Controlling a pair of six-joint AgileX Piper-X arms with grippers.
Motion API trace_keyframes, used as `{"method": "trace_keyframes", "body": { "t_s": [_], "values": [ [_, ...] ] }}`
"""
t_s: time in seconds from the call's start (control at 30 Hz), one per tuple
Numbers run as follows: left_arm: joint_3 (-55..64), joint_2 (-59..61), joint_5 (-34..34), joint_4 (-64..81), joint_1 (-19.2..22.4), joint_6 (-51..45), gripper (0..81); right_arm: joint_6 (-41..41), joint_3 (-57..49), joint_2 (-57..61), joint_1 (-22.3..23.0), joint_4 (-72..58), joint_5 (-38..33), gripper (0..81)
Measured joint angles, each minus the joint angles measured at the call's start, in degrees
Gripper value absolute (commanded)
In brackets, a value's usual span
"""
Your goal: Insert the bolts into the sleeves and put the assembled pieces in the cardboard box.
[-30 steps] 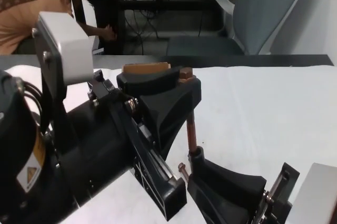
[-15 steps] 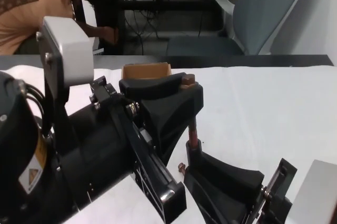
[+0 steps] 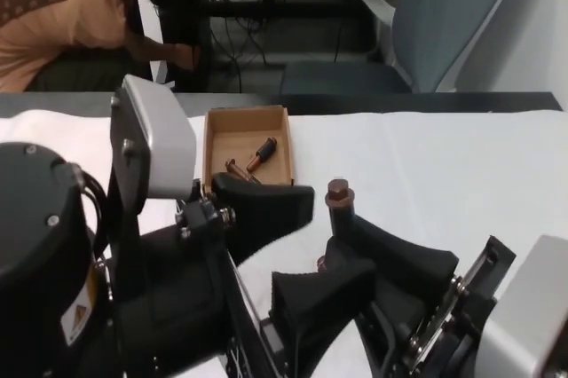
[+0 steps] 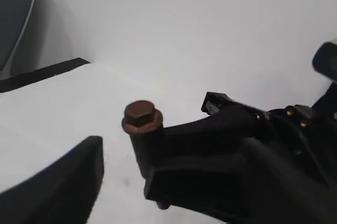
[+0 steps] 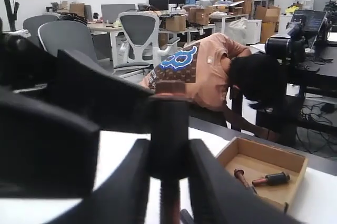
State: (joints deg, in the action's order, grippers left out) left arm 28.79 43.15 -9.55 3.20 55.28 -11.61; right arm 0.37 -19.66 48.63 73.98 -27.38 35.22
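**Bolt**: copper-coloured, hexagonal head. Stands upright with its head uppermost. Its shaft is down inside the sleeve, and the head shows just above the sleeve's top in the left wrist view and the right wrist view.

**Sleeve**: dark tube, upright, held over the near middle of the bench, nearer than the cardboard box and to its right. Whether its lower end touches the cloth cannot be told.

**Right claw**: closed on the sleeve, one finger pressed to each side of it. It comes in from the near right of the bench.

**Left claw**: spread apart and gripping nothing. It sits just left of the bolt and sleeve. One finger stands apart from the sleeve, with bare bench showing between them.

**Cardboard box**: brown, open-topped, at the far middle-left of the bench, well apart from both claws.

**Contents of box:**
- A dark piece with a copper-coloured end lies slanted toward the right wall.
- A copper piece lies nearer, just beside it.
- Both also show in the right wrist view, the dark piece at and the copper piece at.

**Bench**: covered in white cloth.
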Motion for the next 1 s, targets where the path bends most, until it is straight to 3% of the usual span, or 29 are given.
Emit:
{"method": "trace_keyframes", "body": {
  "t_s": [0.13,0.17,0.2,0.23,0.27,0.3,0.53,0.77,1.0],
  "values": [
    [0.0,-1.7,3.1,1.5,-1.0,0.8,70.0,2.8,-0.2,0.0,-1.6,5.6,1.8,0.6],
    [0.0,-3.0,4.1,2.5,-1.3,1.7,65.1,3.3,-0.2,0.0,-2.3,7.0,2.0,0.6],
    [0.0,-4.7,5.4,3.3,-1.6,2.8,53.3,3.7,-0.2,0.0,-3.3,8.5,2.0,0.6],
    [0.0,-6.9,7.0,3.4,-2.0,4.2,30.7,4.0,-0.2,0.0,-4.5,9.5,1.4,0.6],
    [0.0,-8.8,8.4,2.9,-2.2,5.2,12.9,4.2,-0.4,0.0,-5.9,10.1,0.0,0.6],
    [0.0,-11.4,10.6,1.6,-2.4,6.5,0.8,4.3,-0.8,0.0,-7.6,10.8,-1.7,0.6],
    [0.3,-29.6,33.2,-25.3,-2.6,11.0,1.8,4.4,-13.4,8.6,-22.0,23.2,-19.0,0.6],
    [0.0,-37.3,34.3,-37.7,-2.6,8.6,1.8,2.2,-34.1,31.0,-33.8,30.1,-33.9,0.6],
    [-0.9,-37.5,33.6,-38.4,-2.6,8.2,1.8,-0.8,-58.2,54.1,-37.6,42.6,-39.2,0.6]
  ]
}}
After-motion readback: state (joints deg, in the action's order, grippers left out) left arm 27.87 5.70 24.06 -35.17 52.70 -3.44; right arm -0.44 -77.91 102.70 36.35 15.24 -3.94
